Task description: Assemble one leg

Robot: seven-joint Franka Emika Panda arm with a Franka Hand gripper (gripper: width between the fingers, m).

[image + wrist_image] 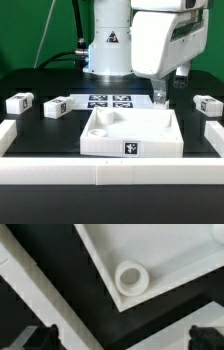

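My gripper point(160, 97) hangs over the near right corner of the large white square tray-like piece point(130, 132). In the wrist view the gripper point(122, 339) is open and empty, its dark fingertips point(40, 337) set wide apart. Between them and beyond lies the tray's corner with a round hole point(132, 277). Three small white legs with tags lie on the black table: two at the exterior view's left point(18, 101) point(55, 106) and one at the right point(205, 104). No leg shows in the wrist view.
The marker board point(108, 101) lies behind the tray, in front of the robot base point(108, 45). A low white wall point(100, 172) runs along the front and both sides of the black table.
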